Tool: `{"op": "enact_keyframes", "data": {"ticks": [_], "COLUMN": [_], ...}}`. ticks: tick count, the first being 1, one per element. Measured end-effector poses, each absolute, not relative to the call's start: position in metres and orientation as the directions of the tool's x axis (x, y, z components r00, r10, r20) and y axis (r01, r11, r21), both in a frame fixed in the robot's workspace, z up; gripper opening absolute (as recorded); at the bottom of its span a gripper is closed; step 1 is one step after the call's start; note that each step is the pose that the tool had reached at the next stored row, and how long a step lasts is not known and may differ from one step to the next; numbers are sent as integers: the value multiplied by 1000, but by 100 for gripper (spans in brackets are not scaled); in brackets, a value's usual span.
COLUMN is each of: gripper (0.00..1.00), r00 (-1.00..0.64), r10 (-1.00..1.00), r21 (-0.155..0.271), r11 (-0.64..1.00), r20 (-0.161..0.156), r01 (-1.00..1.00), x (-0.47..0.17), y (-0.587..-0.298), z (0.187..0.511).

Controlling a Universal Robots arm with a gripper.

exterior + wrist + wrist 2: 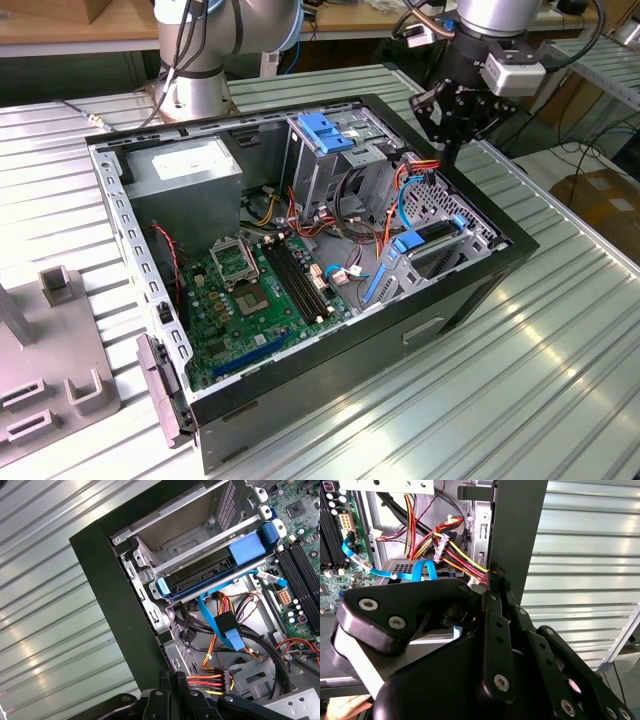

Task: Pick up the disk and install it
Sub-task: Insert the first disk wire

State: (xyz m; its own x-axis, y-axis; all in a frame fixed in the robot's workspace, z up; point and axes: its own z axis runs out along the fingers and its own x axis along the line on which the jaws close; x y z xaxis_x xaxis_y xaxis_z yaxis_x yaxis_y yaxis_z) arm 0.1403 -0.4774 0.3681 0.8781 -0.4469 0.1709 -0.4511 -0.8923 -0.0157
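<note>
Black linkages of the tool [492, 587] are crowding the second wrist view, hiding much of the case interior behind them; its fingers are nearly together. A bundle of coloured wires is showing held in it. In the exterior view the tool [452, 150] is hanging just above the black rim of the open computer case [300, 420], about midway along the side on that view's right. The disk [200, 575] is sitting inside the metal drive cage [185, 540] in its blue frame, only its front edge showing in the first wrist view. Bundled red, yellow and orange wires [212, 677] and a blue flat cable [222, 622] are lying between the tool and the cage. Ribbed metal surface [560, 330] is lying open around the case.
</note>
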Motion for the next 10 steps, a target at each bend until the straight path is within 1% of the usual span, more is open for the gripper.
{"op": "enact_keyframes", "data": {"ticks": [8, 10], "gripper": [17, 17], "r00": [807, 792], "r10": [-565, -588], "r21": [-12, -9], "r11": [-821, -804], "r20": [171, 166], "r01": [-571, -595], "x": [140, 140], "y": [-477, -477], "z": [368, 368]}}
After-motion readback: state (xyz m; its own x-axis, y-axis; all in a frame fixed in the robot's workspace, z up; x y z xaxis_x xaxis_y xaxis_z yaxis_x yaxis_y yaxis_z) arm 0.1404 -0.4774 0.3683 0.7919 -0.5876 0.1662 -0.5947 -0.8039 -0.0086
